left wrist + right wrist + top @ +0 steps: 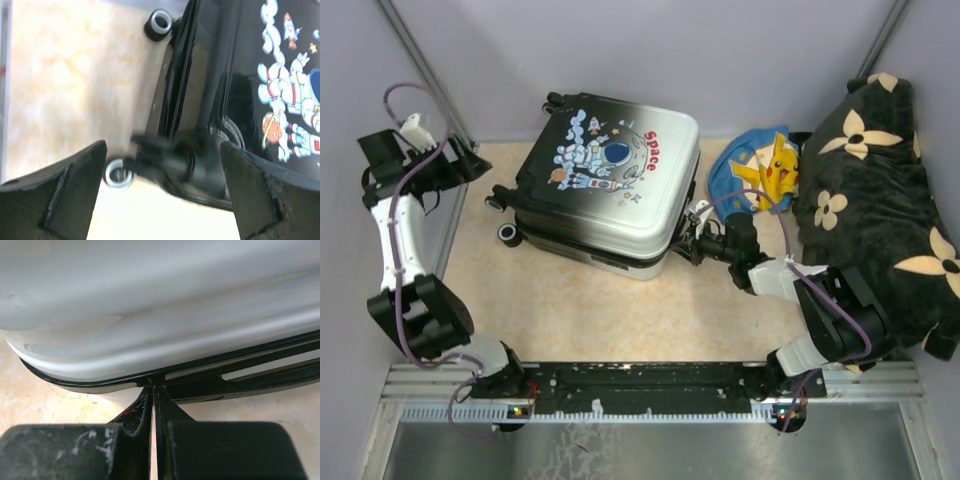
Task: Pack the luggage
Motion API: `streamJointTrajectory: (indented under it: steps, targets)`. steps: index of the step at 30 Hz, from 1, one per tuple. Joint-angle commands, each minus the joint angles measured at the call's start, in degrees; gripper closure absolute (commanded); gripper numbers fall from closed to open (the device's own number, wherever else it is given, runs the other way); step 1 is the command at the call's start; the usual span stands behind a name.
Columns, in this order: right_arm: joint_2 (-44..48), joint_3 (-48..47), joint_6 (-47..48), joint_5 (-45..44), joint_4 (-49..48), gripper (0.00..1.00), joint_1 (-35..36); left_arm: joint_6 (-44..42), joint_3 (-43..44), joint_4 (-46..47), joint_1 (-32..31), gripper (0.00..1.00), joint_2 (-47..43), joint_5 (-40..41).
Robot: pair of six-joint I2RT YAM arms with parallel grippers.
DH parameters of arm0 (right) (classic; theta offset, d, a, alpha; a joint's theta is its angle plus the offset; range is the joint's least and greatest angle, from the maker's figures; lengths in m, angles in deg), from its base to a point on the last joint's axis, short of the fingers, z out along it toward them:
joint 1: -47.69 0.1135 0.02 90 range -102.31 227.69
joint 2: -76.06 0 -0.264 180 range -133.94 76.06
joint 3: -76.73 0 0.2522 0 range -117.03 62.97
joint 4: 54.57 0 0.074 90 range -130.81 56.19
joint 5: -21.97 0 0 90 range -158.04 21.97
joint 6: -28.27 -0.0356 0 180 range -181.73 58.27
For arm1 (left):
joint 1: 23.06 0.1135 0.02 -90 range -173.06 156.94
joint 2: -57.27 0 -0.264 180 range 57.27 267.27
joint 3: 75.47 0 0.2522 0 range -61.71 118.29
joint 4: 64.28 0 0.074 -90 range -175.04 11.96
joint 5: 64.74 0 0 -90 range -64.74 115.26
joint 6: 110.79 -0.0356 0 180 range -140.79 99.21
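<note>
The small hard-shell suitcase with the astronaut print (605,185), white fading to black, is lying flat, printed side up, on the beige surface (570,310), wheels pointing left. Left tool (164,147) hovers spread wide right by a black wheel (200,170), gripping nothing. Right tool (153,390) is pinched narrow, tips right at the zip seam (260,365) on the case's right side. Can't tell if it's actually got anything.
</note>
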Motion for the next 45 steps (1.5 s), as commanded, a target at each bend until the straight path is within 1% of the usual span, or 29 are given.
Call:
streamJointTrajectory:
  steps: [1,2,5,8,10,14,18,23,30,36,38,41,45]
  targets:
    - [-2.00,-4.78,-0.39,0.01,-7.17,1.00,3.52,10.75,-10.28,-2.36,2.17,0.00,-11.68,8.69]
    - [-2.04,-4.92,-0.40,-0.02,-7.28,1.00,3.92,12.52,-12.94,-1.64,2.52,0.00,-13.93,9.97]
    - [-2.71,-5.38,-0.65,-0.12,-7.18,1.00,5.05,17.56,-21.56,1.11,2.86,0.00,-18.67,10.00]
    - [-2.83,-5.77,-0.41,-0.12,-6.70,1.00,5.96,22.07,-26.28,3.20,2.94,0.00,-19.46,10.46]
    - [-2.83,-5.98,0.07,0.04,-6.08,1.00,6.41,24.92,-27.73,5.61,3.05,0.00,-19.03,10.44]
    - [-3.45,-6.50,0.94,0.14,-5.26,1.00,7.19,30.69,-27.76,11.71,3.40,0.00,-16.47,9.03]
    - [-4.38,-8.06,1.70,-0.81,-3.03,1.00,7.63,33.21,-26.58,16.49,3.95,0.00,-12.66,5.01]
    - [-4.96,-9.27,3.37,-0.85,-0.74,1.00,7.63,41.45,-26.96,24.61,3.95,0.00,-7.61,2.03]
    - [-6.20,-11.13,3.44,-0.80,0.35,1.00,7.67,49.62,-24.02,33.35,3.68,0.00,-0.76,2.95]
    - [-6.74,-12.39,3.83,-1.22,2.08,1.00,7.71,53.92,-23.57,36.78,2.20,0.00,2.72,4.28]
    - [-6.87,-12.64,4.17,-1.26,2.75,1.00,7.80,55.58,-23.09,38.82,1.35,0.05,3.95,4.21]
    - [-6.87,-13.23,4.84,-1.34,4.10,1.00,7.80,57.78,-22.50,42.18,0.27,0.14,5.68,4.02]
    - [-6.58,-13.68,5.48,-1.69,5.30,1.00,7.80,60.33,-23.57,43.71,-0.15,0.25,5.71,4.83]
